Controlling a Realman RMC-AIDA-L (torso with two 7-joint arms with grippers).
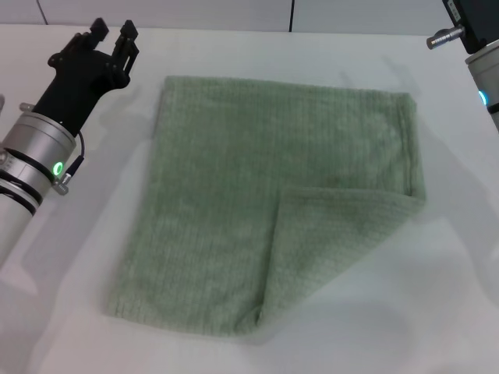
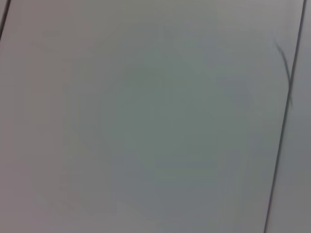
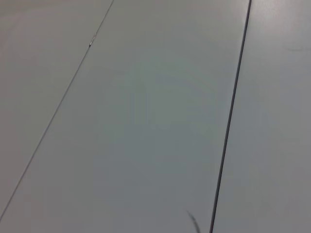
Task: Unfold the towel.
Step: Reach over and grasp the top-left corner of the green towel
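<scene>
The towel (image 1: 265, 210) is a pale sage-green ribbed cloth lying flat on the white table (image 1: 452, 296) in the head view. Its near right corner (image 1: 335, 234) is folded over diagonally onto the rest, forming a triangular flap. My left gripper (image 1: 114, 33) is held above the table at the far left, just beyond the towel's far left corner, with its two black fingers apart and nothing between them. Of my right arm (image 1: 477, 39) only a part shows at the far right edge; its fingers are out of view. Neither wrist view shows the towel.
Bare white table surrounds the towel on all sides. The table's far edge meets a grey panelled wall (image 1: 234, 12). Both wrist views show only flat grey panels with thin dark seams (image 3: 231, 116).
</scene>
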